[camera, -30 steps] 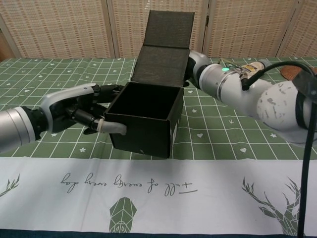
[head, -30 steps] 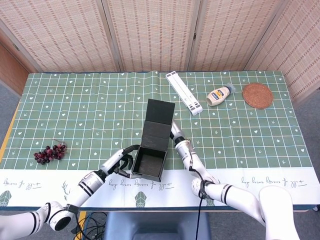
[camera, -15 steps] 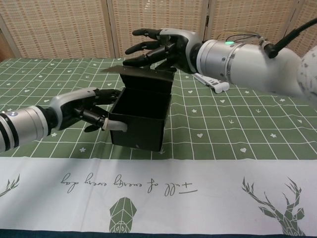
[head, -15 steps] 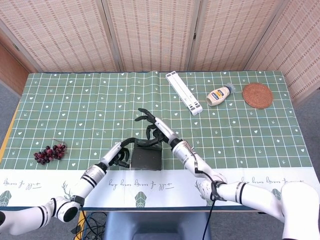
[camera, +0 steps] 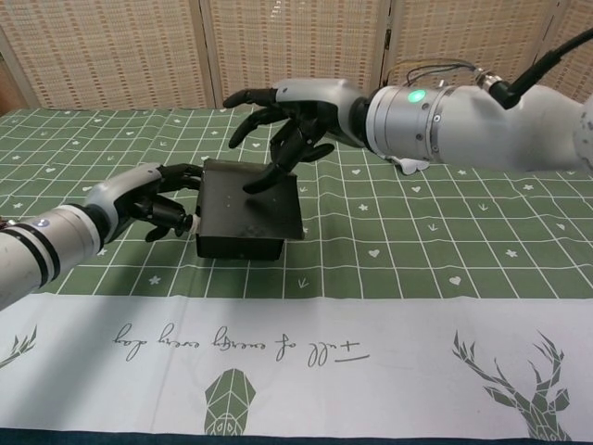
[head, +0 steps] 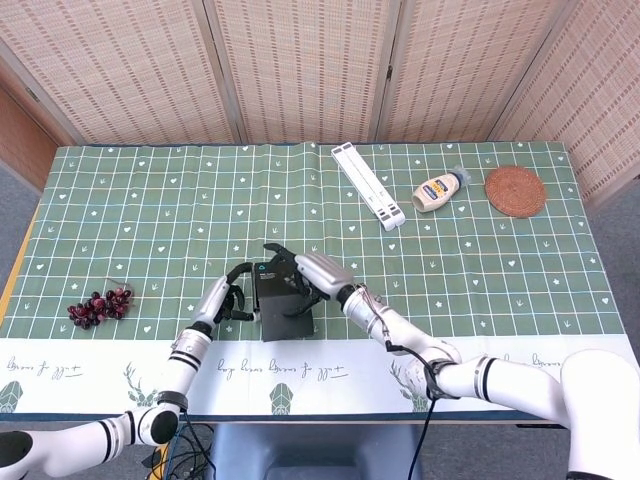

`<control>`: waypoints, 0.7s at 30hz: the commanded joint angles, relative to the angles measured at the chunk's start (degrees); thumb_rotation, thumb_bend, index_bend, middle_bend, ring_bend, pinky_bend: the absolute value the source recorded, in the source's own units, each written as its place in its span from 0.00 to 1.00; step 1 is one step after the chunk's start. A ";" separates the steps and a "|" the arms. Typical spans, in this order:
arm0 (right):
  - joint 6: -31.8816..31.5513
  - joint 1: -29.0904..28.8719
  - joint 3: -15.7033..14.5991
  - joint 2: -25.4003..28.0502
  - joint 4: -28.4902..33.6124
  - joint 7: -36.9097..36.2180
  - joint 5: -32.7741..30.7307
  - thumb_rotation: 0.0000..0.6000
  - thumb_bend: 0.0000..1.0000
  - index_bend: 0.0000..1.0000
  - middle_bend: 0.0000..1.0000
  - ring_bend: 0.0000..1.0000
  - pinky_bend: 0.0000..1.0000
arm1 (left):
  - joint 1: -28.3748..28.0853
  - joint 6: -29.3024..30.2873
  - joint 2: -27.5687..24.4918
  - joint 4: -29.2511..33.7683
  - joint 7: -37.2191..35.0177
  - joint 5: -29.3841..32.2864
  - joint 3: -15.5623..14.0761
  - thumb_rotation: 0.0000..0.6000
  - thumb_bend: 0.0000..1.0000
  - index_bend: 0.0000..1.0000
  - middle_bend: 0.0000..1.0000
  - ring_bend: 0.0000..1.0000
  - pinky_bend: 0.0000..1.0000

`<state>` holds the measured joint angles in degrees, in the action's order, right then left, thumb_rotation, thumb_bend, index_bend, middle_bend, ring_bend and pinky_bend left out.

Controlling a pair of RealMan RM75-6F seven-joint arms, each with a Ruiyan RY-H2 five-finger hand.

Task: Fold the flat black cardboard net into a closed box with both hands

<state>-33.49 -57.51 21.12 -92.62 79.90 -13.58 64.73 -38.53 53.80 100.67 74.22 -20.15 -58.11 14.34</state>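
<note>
Hovering over the lid of the black cardboard box, the right hand has its fingers spread, gripping nothing. The left hand, at the box's 9 o'clock, curls its fingers against that side.

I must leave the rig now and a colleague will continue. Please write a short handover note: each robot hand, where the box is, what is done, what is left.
Left robot hand: fingers curled against the left side of the black box, steadying it.
Right robot hand: spread above the box, thumb just over the lid.
Box: stands on the green tablecloth near the front edge, between both hands.
Done: walls are up and the lid is folded down over the top.
Left: whether the lid is fully tucked in cannot be seen; check the front edge, press it flush, then release both hands.
</note>
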 commanded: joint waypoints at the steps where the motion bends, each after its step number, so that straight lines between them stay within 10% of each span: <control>1: -2.33 -2.78 -2.20 -2.15 -2.81 7.93 -3.35 1.00 0.00 0.00 0.22 0.67 1.00 | 0.31 -1.42 -0.49 1.21 1.62 1.23 0.36 1.00 0.12 0.14 0.20 0.64 0.87; 9: -3.38 -5.54 -4.02 -4.62 -4.99 16.29 -8.34 1.00 0.00 0.02 0.22 0.69 1.00 | 0.36 -3.94 -4.05 2.24 4.88 -2.23 -1.78 1.00 0.11 0.00 0.00 0.51 0.85; 21: -9.61 -5.95 -7.14 -5.04 -2.89 26.54 -7.86 1.00 0.03 0.12 0.26 0.70 1.00 | 2.28 -1.04 -9.47 5.78 8.38 -7.69 -3.73 1.00 0.11 0.00 0.00 0.50 0.80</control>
<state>-41.68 -63.41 14.81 -97.66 76.51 11.08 56.11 -36.73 52.60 92.36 78.55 -12.20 -65.44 10.96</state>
